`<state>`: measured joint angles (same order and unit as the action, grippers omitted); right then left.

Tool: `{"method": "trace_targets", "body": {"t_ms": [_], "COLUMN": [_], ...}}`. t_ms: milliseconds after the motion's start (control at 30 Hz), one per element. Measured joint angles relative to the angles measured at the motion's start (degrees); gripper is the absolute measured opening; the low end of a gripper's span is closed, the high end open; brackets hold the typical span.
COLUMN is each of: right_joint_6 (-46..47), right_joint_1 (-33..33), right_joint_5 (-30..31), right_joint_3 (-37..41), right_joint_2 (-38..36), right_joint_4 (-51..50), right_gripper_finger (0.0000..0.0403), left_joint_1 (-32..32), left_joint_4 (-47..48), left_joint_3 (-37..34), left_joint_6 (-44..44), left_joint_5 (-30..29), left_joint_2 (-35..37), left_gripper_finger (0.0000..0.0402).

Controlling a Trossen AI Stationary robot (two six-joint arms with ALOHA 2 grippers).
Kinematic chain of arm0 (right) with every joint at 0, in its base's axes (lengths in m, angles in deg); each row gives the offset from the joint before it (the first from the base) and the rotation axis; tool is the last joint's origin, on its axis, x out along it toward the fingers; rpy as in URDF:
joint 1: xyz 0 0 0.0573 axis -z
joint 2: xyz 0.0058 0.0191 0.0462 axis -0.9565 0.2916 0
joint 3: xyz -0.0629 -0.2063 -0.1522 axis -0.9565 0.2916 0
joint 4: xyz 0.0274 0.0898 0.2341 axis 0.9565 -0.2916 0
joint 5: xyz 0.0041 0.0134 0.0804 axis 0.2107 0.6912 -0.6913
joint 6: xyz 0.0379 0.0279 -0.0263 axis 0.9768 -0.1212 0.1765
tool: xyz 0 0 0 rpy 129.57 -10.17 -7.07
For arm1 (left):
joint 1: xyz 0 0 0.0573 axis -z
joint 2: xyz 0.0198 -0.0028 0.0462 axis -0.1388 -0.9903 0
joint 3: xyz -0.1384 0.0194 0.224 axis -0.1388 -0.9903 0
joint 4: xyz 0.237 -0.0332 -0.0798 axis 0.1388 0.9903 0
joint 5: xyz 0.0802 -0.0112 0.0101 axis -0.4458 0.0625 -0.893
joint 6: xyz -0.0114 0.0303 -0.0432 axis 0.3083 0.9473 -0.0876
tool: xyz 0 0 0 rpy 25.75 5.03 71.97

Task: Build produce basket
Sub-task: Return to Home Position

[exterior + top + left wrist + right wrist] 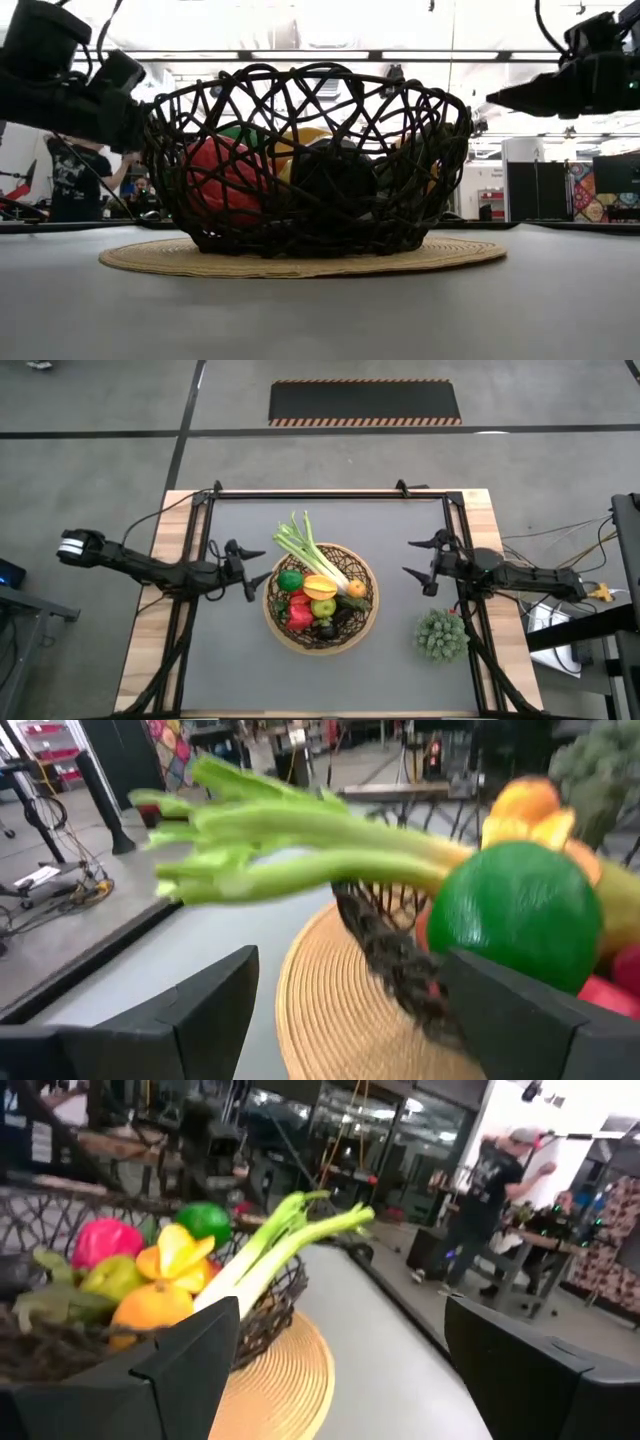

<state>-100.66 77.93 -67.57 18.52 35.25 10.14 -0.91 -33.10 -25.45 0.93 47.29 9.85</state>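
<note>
The dark wicker basket point(321, 600) sits on a round tan mat at the table's middle and holds the produce. A long white-green leek point(312, 557) lies across its far-left rim with the green leaves sticking out over the table. Inside are a green lime point(290, 581), red peppers point(299, 610), a yellow star fruit point(320, 587) and an orange piece point(356, 589). My left gripper point(253, 569) hangs open just left of the basket. My right gripper point(422, 565) hangs open to the basket's right, well clear of it. In the left wrist view the lime point(515, 915) and leek point(300, 850) fill the picture.
A green leafy ball point(441, 635) lies on the table near the right edge, close to the right arm. A black frame point(330, 495) borders the grey table top. In the right wrist view a person point(490, 1200) stands in the room beyond the table.
</note>
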Motion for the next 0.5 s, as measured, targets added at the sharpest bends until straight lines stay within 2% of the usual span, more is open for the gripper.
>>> {"method": "trace_targets", "body": {"t_ms": [500], "right_joint_6": [0.4], "right_joint_1": [2.0], "right_joint_5": [0.1], "right_joint_3": [0.0], "right_joint_2": [0.0], "right_joint_4": [-0.3], "right_gripper_finger": [0.0334], "left_joint_1": [0.0], "left_joint_4": [0.0], "left_joint_3": [0.0], "left_joint_6": [0.0], "left_joint_5": [0.0], "left_joint_2": [-15.2], "left_gripper_finger": [0.0297]}}
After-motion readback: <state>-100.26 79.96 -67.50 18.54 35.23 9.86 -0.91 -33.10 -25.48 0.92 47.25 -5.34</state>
